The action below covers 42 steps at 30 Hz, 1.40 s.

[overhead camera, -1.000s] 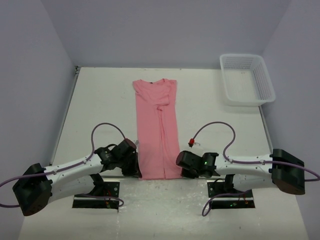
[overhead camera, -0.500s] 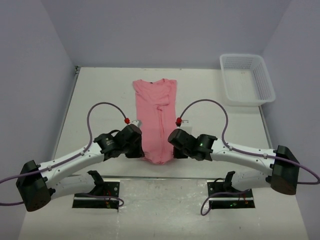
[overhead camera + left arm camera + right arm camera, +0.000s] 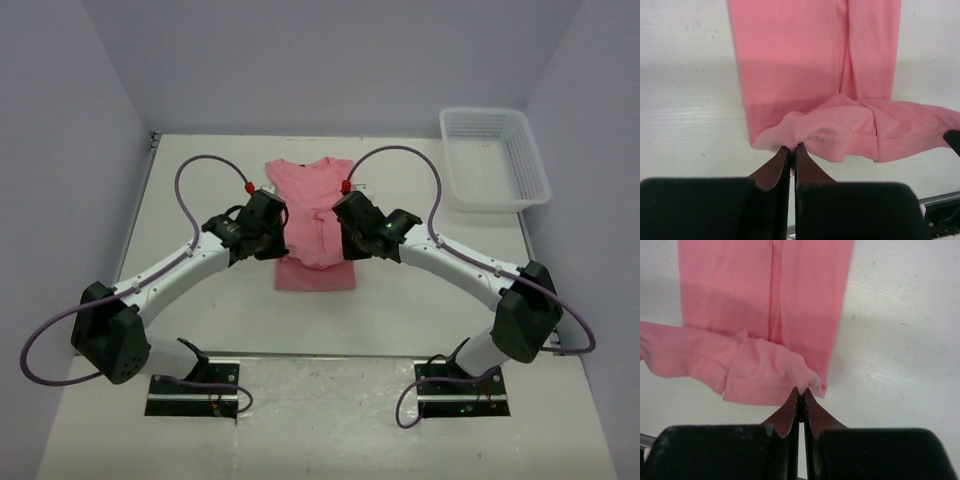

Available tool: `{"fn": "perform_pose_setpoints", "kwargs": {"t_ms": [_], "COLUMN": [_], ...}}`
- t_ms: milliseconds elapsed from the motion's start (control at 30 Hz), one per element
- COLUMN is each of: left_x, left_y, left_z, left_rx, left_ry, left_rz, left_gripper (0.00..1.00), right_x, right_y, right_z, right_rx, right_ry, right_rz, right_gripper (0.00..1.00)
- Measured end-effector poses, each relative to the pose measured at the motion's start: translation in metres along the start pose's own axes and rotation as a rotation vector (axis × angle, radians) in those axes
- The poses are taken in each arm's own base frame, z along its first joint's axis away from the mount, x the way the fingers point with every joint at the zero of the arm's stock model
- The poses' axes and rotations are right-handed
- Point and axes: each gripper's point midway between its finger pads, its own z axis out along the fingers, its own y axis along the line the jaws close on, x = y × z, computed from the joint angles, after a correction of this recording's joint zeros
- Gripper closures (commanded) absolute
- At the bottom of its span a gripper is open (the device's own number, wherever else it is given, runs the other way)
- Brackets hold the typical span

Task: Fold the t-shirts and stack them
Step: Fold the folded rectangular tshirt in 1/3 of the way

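Note:
A salmon-pink t-shirt [image 3: 314,215], folded into a long narrow strip, lies on the white table with its collar end at the far side. Its near hem is lifted and carried over the strip. My left gripper [image 3: 281,243] is shut on the hem's left corner [image 3: 790,140]. My right gripper [image 3: 343,240] is shut on the hem's right corner [image 3: 805,382]. The held hem hangs slack between the two grippers above the lower layer [image 3: 790,55], which also shows in the right wrist view [image 3: 765,285].
A white plastic mesh basket [image 3: 494,158] stands at the far right of the table. The table's left edge [image 3: 133,225] runs along the grey wall. Both arms reach over the middle of the table, their purple cables arching above.
Both grippers have carried the shirt's near hem away from the arm bases toward the collar, folding the strip over itself. The visible strip is now about two-thirds as long.

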Motion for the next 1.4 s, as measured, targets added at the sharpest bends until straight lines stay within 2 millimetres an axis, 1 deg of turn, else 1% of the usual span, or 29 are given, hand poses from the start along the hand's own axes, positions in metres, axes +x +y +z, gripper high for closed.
{"fn": "perform_pose_setpoints", "kwargs": {"t_ms": [100,200,300,467,600,700,767,800,833,867,900,933,967,1000,1033,1067,1100,1167,1200,1233,1267,1300,1333,1367,1400], "left_x": [-0.020,-0.033,-0.045,-0.060,-0.070,-0.080,-0.087,-0.092,-0.098,-0.102,-0.107,-0.110,-0.114,-0.121,-0.129,-0.140,-0.150,-0.168,-0.177,-0.187,-0.195,-0.202,-0.209,-0.213,-0.215], "left_y": [-0.004,-0.005,0.004,0.027,0.033,0.030,0.026,0.024,0.021,0.020,0.019,0.018,0.018,0.016,0.014,0.012,0.009,0.006,0.006,0.006,0.007,0.006,0.004,0.000,-0.005], "left_z": [0.013,0.028,0.042,0.061,0.067,0.075,0.086,0.095,0.103,0.113,0.121,0.127,0.130,0.132,0.132,0.130,0.127,0.114,0.102,0.089,0.072,0.054,0.035,0.016,0.000], "left_rx": [-0.021,-0.035,-0.053,-0.092,-0.094,-0.073,-0.063,-0.057,-0.053,-0.048,-0.039,-0.034,-0.028,-0.019,-0.010,-0.002,0.005,-0.004,-0.018,-0.028,-0.038,-0.040,-0.027,-0.001,0.035], "left_ry": [-0.009,-0.008,-0.006,0.005,0.003,0.001,0.002,0.003,-0.001,-0.011,-0.027,-0.041,-0.060,-0.086,-0.116,-0.153,-0.185,-0.245,-0.277,-0.314,-0.353,-0.390,-0.430,-0.463,-0.489], "left_rz": [0.010,0.015,-0.005,-0.047,-0.061,-0.062,-0.058,-0.051,-0.045,-0.033,-0.022,-0.012,0.000,0.014,0.024,0.035,0.043,0.054,0.057,0.052,0.045,0.038,0.028,0.016,0.006], "left_gripper": [1.00,1.00,1.00,1.00,1.00,1.00,1.00,0.98,0.92,0.83,0.78,0.72,0.63,0.57,0.52,0.35,0.29,0.28,0.28,0.28,0.30,0.36,0.49,0.81,0.99], "right_x": [-0.014,-0.024,-0.032,-0.049,-0.054,-0.055,-0.056,-0.059,-0.063,-0.071,-0.082,-0.098,-0.124,-0.150,-0.177,-0.197,-0.217,-0.246,-0.252,-0.251,-0.244,-0.233,-0.218,-0.200,-0.185], "right_y": [-0.002,-0.004,-0.007,-0.008,-0.010,-0.012,-0.015,-0.017,-0.018,-0.018,-0.018,-0.018,-0.017,-0.017,-0.020,-0.024,-0.029,-0.037,-0.039,-0.042,-0.043,-0.044,-0.045,-0.045,-0.045], "right_z": [0.013,0.028,0.039,0.054,0.072,0.090,0.103,0.110,0.116,0.123,0.128,0.133,0.138,0.140,0.138,0.131,0.121,0.095,0.083,0.068,0.053,0.039,0.027,0.016,0.009], "right_rx": [-0.001,-0.004,-0.009,-0.038,-0.049,-0.051,-0.041,-0.038,-0.038,-0.043,-0.054,-0.062,-0.081,-0.091,-0.097,-0.101,-0.098,-0.088,-0.086,-0.083,-0.080,-0.082,-0.090,-0.096,-0.102], "right_ry": [0.020,0.046,0.067,0.086,0.115,0.149,0.167,0.172,0.173,0.168,0.160,0.145,0.100,0.046,-0.018,-0.066,-0.113,-0.194,-0.220,-0.230,-0.228,-0.227,-0.214,-0.193,-0.179], "right_rz": [-0.017,-0.029,-0.033,-0.029,-0.030,-0.033,-0.034,-0.038,-0.039,-0.038,-0.028,-0.028,-0.021,-0.013,-0.013,-0.019,-0.018,-0.016,-0.017,-0.016,-0.017,-0.019,-0.020,-0.025,-0.027], "right_gripper": [1.00,1.00,1.00,1.00,1.00,1.00,1.00,0.86,0.80,0.56,0.48,0.39,0.21,0.05,0.04,0.03,0.02,0.01,0.01,0.03,0.05,0.12,0.32,0.99,1.00]}}
